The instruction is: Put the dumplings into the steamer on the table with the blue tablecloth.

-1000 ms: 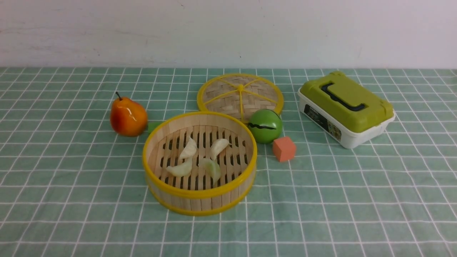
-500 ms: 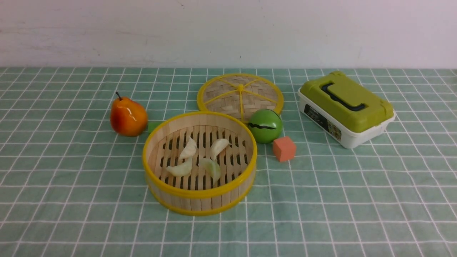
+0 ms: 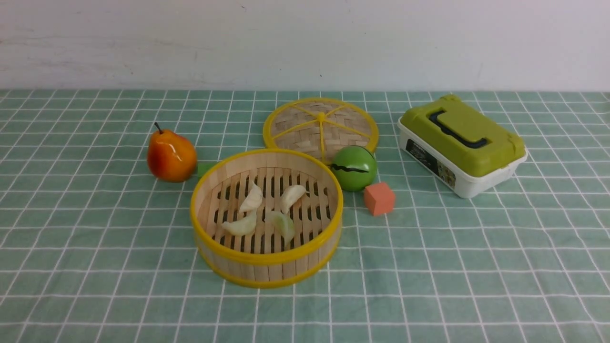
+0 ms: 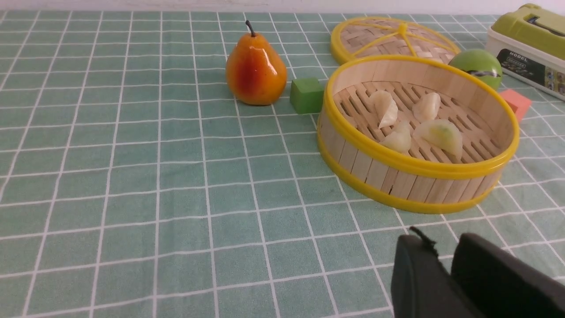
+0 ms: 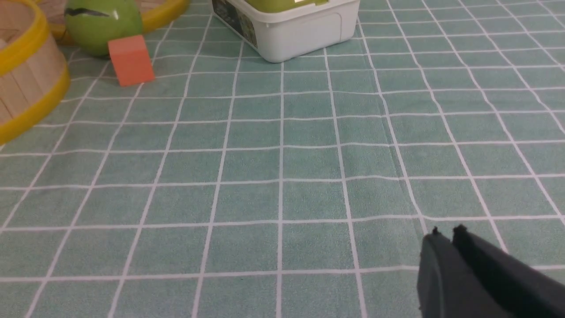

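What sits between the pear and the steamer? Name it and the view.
A small green cube sits between the pear and the steamer, shown clearly in the left wrist view; the front view shows only a sliver.

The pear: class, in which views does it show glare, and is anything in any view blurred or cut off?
Front view: the pear carries a small white highlight, all sharp, shadows soft. Left wrist view: a broader sheen on the pear; the dark fingers sit close and soft-edged. Right wrist view: no pear; the steamer and white box are cropped by the frame.
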You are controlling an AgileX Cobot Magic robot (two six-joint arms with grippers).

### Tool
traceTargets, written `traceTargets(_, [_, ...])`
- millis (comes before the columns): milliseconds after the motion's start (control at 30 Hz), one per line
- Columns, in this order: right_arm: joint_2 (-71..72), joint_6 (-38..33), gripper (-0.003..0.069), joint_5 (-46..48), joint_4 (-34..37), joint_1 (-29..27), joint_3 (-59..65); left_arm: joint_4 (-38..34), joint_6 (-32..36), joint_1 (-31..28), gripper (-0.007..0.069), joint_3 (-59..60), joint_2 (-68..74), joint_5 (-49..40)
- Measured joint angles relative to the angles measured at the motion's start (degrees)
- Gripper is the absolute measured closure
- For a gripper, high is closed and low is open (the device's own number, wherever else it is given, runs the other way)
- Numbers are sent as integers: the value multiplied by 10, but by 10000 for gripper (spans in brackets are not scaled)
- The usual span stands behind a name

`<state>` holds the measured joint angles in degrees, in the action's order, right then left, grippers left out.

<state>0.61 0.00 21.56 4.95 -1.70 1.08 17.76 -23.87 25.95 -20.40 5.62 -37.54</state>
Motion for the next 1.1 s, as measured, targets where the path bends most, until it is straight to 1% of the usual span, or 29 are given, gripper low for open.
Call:
traceTargets(100, [0, 0, 617, 0, 0, 0, 0, 0, 4, -6, 502, 0, -11, 1])
traceTargets(233, [0, 0, 613, 0, 0, 0, 0, -17, 30, -55, 504, 11, -49, 15])
traceTargets(300, [0, 0, 608, 1, 0, 0, 0, -44, 63, -103, 529, 33, -63, 41])
traceTargets(333, [0, 0, 608, 1, 0, 0, 0, -44, 63, -103, 533, 36, -63, 44])
traceTargets(367, [0, 0, 606, 1, 0, 0, 0, -64, 86, -137, 569, 62, -63, 69])
traceTargets(433, [0, 0, 603, 1, 0, 0, 0, -96, 110, -175, 621, 95, -63, 99])
traceTargets(467, [0, 0, 603, 1, 0, 0, 0, -108, 117, -185, 639, 111, -63, 111])
traceTargets(500, [0, 0, 601, 1, 1, 0, 0, -125, 124, -197, 638, 127, -63, 123])
traceTargets(533, [0, 0, 599, 1, 1, 0, 0, -157, 135, -212, 638, 156, -63, 140])
traceTargets(567, [0, 0, 597, 1, 1, 0, 0, -178, 145, -218, 638, 178, -63, 156])
traceTargets(600, [0, 0, 597, 1, 1, 0, 0, -178, 145, -218, 638, 182, -63, 158])
traceTargets(667, [0, 0, 596, 1, 1, 0, 0, -208, 163, -220, 638, 215, -63, 166])
traceTargets(800, [0, 0, 596, 1, 2, 0, 0, -216, 178, -220, 638, 220, -63, 146])
traceTargets(1100, [0, 0, 585, 1, 2, 0, 0, -220, 178, -220, 638, 221, -63, 146])
